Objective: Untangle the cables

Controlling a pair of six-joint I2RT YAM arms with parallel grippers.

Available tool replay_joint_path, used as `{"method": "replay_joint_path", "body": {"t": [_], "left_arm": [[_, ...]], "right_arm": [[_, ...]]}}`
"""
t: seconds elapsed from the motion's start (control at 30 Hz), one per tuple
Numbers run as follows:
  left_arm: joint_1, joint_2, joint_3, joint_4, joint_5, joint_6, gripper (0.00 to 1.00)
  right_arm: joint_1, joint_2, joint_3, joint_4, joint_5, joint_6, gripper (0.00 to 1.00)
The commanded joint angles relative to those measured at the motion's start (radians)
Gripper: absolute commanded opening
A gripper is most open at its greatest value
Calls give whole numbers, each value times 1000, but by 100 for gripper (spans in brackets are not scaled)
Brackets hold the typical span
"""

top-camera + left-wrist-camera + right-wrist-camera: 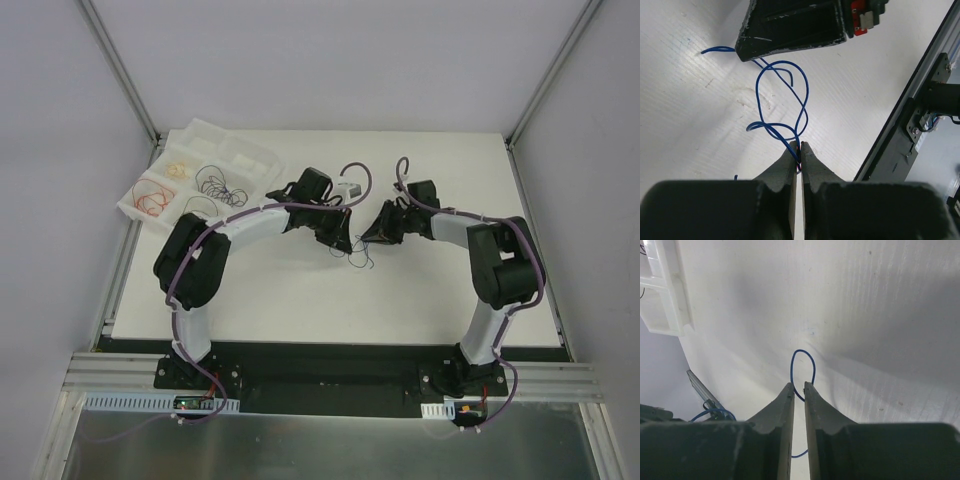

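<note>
Evidently for separation, the left gripper (799,149) clamps the blue cables (757,92) at lower centre; the right gripper (798,390) straddles a loop (792,369), grip unconfirmed.

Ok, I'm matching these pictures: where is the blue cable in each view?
Top external: the blue cable lies mid-picture, between left gripper and right gripper.
Left wrist: it loops mid-frame, above the left gripper's shut jaws.
Right wrist: one small loop just past the right gripper's jaws.
Shared landmark: the right gripper, a black wedge atop the left wrist view.
</note>
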Motion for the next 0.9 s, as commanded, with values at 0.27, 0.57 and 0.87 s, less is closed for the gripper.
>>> {"method": "replay_joint_path", "body": {"t": [0.27,0.57,0.87], "left_arm": [[29,-172,-42,-60,-12,45,0],[163,-445,-214,-78,-105,35,0],[275,-730,-308,-143,-271,90,0]], "right_arm": [[-4,-18,11,-15,42,-6,1],[-8,-118,-84,27,226,38,0],[-10,-158,-121,34,306,62,0]]}}
